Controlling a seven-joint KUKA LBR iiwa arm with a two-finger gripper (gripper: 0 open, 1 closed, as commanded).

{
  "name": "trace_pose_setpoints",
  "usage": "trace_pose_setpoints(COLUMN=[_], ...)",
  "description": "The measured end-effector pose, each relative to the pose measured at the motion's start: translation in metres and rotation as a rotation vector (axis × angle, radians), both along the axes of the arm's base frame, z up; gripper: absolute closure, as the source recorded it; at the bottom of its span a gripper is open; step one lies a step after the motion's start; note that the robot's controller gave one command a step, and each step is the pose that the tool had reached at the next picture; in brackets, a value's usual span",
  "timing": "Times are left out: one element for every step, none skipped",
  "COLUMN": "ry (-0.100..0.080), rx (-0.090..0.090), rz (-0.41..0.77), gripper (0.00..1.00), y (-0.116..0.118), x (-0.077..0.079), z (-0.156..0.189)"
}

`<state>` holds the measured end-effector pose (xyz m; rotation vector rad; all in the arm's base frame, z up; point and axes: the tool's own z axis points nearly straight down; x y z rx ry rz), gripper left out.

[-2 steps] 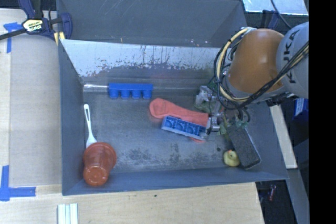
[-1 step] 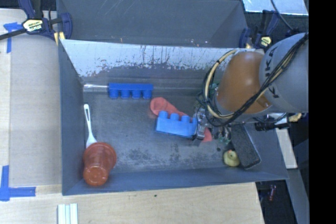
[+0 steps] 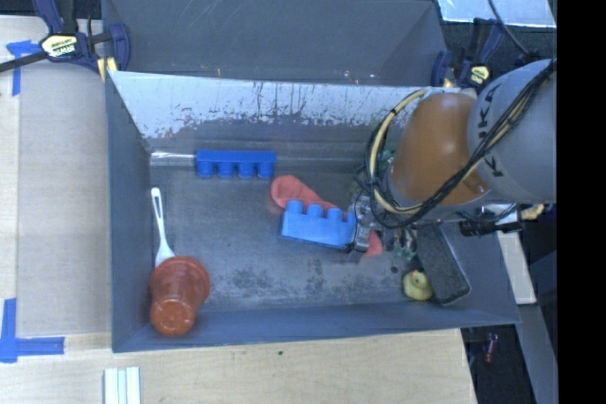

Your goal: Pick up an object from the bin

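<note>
Gripper (image 3: 363, 239): down on the bin floor at the right end of the blue studded brick (image 3: 317, 224), touching or just beside it; whether it is open or closed cannot be told, as cables and the wrist hide it; nothing is seen gripped.

Blue studded brick: hard plastic, rectangular, studs along its upper edge, lying slightly tilted near the middle of the floor; no marking is legible on it.

A pink soft-looking piece (image 3: 287, 192) lies partly under the brick's upper left corner; a small red piece (image 3: 375, 244) lies just right of the brick, beside the gripper.

Right of the brick and nearer the front wall: a small yellow-green lump (image 3: 415, 285), touching a black flat oblong (image 3: 441, 271).

Up and left of the brick: a long blue bar with four bumps (image 3: 235, 166), by the back wall.

Well left of the brick: a white slim handle (image 3: 160, 224), and a translucent orange cup (image 3: 177, 296) on its side.

Wrist cover (image 3: 431, 151): smooth, orange-brown, rounded; black lettering on the grey arm casing (image 3: 516, 132) is crossed by cables and not readable in full.

Bin (image 3: 284, 43): grey metal, scuffed back wall.
</note>
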<state>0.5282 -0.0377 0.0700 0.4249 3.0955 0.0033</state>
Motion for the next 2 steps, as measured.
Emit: trace_pose_setpoints(ry=[0.003,0.007], rx=[0.000,-0.001], rz=[0.006,0.135], gripper=[1.00,1.00], y=[-0.001,0.009], x=[-0.001,-0.018], z=[0.072,0.115])
